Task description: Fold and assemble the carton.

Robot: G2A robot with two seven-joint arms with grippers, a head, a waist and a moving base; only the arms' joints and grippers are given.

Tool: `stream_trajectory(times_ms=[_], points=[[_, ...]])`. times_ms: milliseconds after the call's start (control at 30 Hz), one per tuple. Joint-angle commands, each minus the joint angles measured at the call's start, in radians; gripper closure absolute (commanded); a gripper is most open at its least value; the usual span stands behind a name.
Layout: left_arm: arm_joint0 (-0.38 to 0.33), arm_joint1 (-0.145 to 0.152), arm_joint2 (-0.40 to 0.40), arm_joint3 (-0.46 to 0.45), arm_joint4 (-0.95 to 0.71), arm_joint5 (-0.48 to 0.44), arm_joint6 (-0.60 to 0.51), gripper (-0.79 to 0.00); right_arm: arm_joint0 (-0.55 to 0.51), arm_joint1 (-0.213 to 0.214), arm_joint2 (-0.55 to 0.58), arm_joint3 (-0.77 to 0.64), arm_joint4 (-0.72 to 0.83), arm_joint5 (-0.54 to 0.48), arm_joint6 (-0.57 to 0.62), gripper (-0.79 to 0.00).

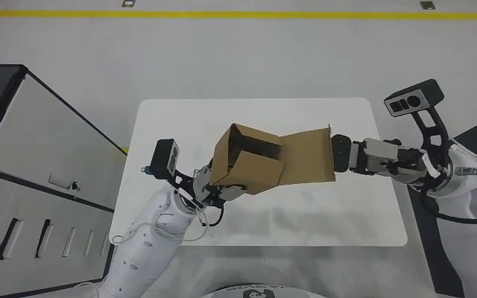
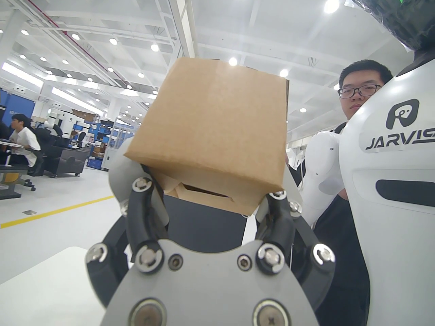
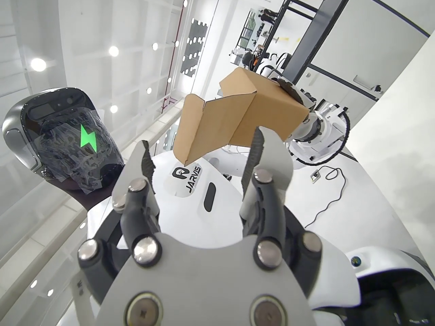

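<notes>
A brown carton (image 1: 257,160) is held up over the middle of the white table (image 1: 358,216), its open end facing up and to the right and one wide flap (image 1: 309,156) spread out to the right. My left gripper (image 1: 212,185) is shut on the carton's near-left end; in the left wrist view its fingers (image 2: 142,201) clamp the carton (image 2: 210,130) from both sides. My right gripper (image 1: 339,153) stands open just right of the flap's edge, apart from it. In the right wrist view its fingertips (image 3: 261,144) frame the carton (image 3: 238,116) farther off.
A dark-framed cabinet (image 1: 37,164) stands left of the table. A yellow floor line (image 1: 238,13) runs along the far side. Bare table surface lies in front of the carton and to its right, under the right arm.
</notes>
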Motion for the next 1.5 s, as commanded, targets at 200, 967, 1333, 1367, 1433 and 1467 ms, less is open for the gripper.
stream_trajectory(times_ms=[200,967,1333,1367,1433,1467], points=[[0.000,-0.002,0.004,-0.001,0.006,0.002,-0.010,0.000,0.045,-0.003,-0.032,-0.010,0.006,0.009,-0.022,0.000],[0.018,-0.003,0.000,-0.038,0.067,0.002,-0.038,0.000,0.257,-0.013,-0.202,0.041,-0.034,0.048,-0.007,0.000],[0.026,0.001,-0.018,-0.058,0.147,0.027,-0.056,0.000,0.379,-0.016,-0.279,0.064,-0.097,0.114,0.008,0.000],[0.027,0.001,-0.022,-0.061,0.159,0.031,-0.059,0.000,0.387,-0.015,-0.283,0.065,-0.102,0.122,0.012,0.000],[0.031,0.002,-0.024,-0.064,0.169,0.032,-0.056,0.000,0.403,-0.015,-0.290,0.064,-0.117,0.136,0.020,0.000],[0.033,0.003,-0.025,-0.065,0.172,0.033,-0.053,0.000,0.410,-0.015,-0.294,0.065,-0.120,0.141,0.023,0.000]])
